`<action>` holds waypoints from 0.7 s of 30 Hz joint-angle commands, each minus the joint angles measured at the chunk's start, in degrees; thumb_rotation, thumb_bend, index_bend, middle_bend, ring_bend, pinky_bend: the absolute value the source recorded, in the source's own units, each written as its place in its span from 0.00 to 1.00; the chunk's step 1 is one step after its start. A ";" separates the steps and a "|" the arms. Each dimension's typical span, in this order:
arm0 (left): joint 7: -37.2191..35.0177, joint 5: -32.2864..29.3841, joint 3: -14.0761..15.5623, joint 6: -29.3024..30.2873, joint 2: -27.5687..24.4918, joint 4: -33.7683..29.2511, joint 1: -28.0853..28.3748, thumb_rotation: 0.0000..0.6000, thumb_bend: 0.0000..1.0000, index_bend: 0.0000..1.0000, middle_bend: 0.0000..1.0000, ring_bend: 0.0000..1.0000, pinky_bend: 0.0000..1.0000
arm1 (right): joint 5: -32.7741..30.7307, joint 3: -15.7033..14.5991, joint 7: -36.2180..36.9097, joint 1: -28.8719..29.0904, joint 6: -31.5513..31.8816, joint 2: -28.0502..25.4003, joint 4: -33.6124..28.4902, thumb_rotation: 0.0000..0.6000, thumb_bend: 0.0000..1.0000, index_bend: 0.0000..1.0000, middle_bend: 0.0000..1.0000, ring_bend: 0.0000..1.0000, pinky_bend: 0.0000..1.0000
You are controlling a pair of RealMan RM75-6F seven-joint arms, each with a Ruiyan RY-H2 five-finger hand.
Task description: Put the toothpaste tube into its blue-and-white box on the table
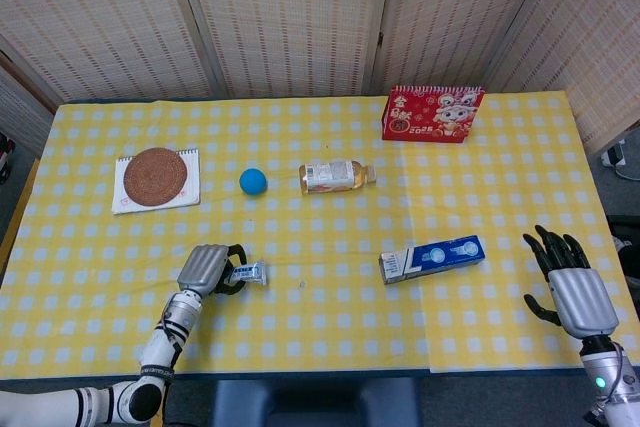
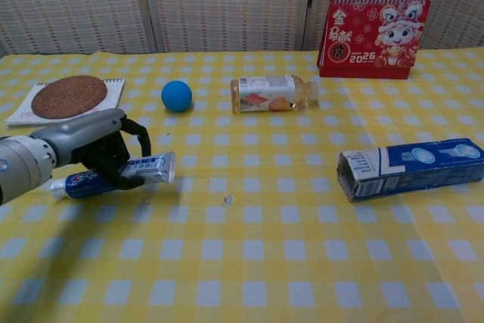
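Observation:
My left hand (image 1: 206, 269) (image 2: 97, 147) grips the blue-and-white toothpaste tube (image 2: 144, 169) (image 1: 248, 273) and holds it just above the tablecloth, flat crimped end pointing right, cap end sticking out on the left. The blue-and-white box (image 1: 431, 258) (image 2: 409, 167) lies on its side at centre right, its open end facing left, well apart from the tube. My right hand (image 1: 570, 287) hovers open near the table's right front edge, right of the box; the chest view does not show it.
A small bottle (image 1: 335, 175) (image 2: 273, 93) lies on its side mid-table, a blue ball (image 1: 253, 181) (image 2: 176, 96) to its left. A round woven coaster on a notepad (image 1: 156, 178) (image 2: 69, 97) sits at the left. A red calendar (image 1: 431, 113) (image 2: 376, 28) stands at the back right.

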State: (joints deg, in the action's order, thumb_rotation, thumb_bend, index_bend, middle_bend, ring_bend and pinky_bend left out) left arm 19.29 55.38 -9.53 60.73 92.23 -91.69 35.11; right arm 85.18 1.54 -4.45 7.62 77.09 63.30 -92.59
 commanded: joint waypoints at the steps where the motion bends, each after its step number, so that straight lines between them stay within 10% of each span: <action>1: -9.12 3.56 -2.14 2.64 -2.60 -5.44 -3.04 1.00 0.58 0.78 1.00 1.00 1.00 | 0.65 -0.40 0.48 0.97 -1.65 0.09 0.31 1.00 0.31 0.00 0.00 0.00 0.00; 21: -35.91 12.31 -4.60 1.40 -14.93 -27.45 -10.01 1.00 0.60 0.79 1.00 1.00 1.00 | -5.15 1.46 1.19 15.27 -24.91 -0.10 1.55 1.00 0.31 0.00 0.03 0.07 0.00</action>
State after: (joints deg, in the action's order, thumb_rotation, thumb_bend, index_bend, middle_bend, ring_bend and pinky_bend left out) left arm -16.43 67.39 -14.27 62.03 77.55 -118.82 25.33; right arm 81.37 2.45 -2.96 21.34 53.98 62.26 -91.87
